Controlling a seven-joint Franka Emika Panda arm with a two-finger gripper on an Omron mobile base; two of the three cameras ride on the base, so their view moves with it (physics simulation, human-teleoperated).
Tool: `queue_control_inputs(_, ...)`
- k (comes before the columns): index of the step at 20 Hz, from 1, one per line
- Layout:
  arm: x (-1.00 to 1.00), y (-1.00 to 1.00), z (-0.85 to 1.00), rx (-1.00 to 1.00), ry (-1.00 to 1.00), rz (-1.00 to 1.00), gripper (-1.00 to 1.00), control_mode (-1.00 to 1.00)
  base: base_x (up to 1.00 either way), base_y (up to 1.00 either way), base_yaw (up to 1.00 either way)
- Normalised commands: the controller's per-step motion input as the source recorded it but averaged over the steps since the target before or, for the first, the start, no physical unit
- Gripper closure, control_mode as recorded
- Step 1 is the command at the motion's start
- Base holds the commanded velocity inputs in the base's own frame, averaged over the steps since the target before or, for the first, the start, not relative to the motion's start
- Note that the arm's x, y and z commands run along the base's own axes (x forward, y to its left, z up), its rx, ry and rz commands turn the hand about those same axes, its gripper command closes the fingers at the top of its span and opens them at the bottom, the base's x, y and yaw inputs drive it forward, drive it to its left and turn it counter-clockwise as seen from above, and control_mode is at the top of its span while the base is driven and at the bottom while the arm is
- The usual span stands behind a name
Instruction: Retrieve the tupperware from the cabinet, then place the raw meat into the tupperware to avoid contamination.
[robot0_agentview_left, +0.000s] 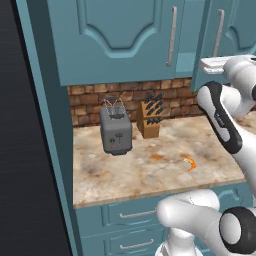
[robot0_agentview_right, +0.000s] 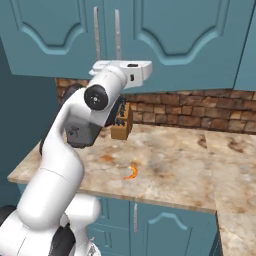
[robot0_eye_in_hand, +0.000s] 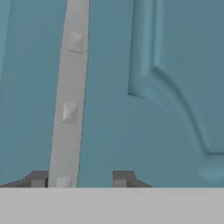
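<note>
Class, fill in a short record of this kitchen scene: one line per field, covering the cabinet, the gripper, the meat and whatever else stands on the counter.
cabinet: teal wall cabinet, right-hand door looks partly open
handle: silver bar running between the jaws
gripper: jaws parted, close against the door
raw meat: orange curved piece lying on the counter
toaster: grey, upright, left of the knife block

Two rear base views sharing the counter (robot0_agentview_left: 130, 170), hand view seemingly close against the cabinet (robot0_eye_in_hand: 175, 65)

Even, shadowless rendered light, slightly soft
</note>
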Motion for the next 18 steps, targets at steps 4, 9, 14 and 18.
queue_control_inputs(4, -0.54, -0.80, -0.01, 0.00, 0.08, -0.07, 1.00, -1.00, 0.00, 0.00, 0.00)
queue_control_inputs(9, -0.53, -0.81, -0.02, 0.00, 0.08, -0.07, 1.00, -1.00, 0.00, 0.00, 0.00)
queue_control_inputs(14, -0.47, -0.77, -0.03, 0.00, 0.09, -0.07, 1.00, -1.00, 0.00, 0.00, 0.00)
queue_control_inputs(18, -0.36, -0.63, -0.03, -0.01, 0.08, -0.06, 1.00, -1.00, 0.00, 0.00, 0.00)
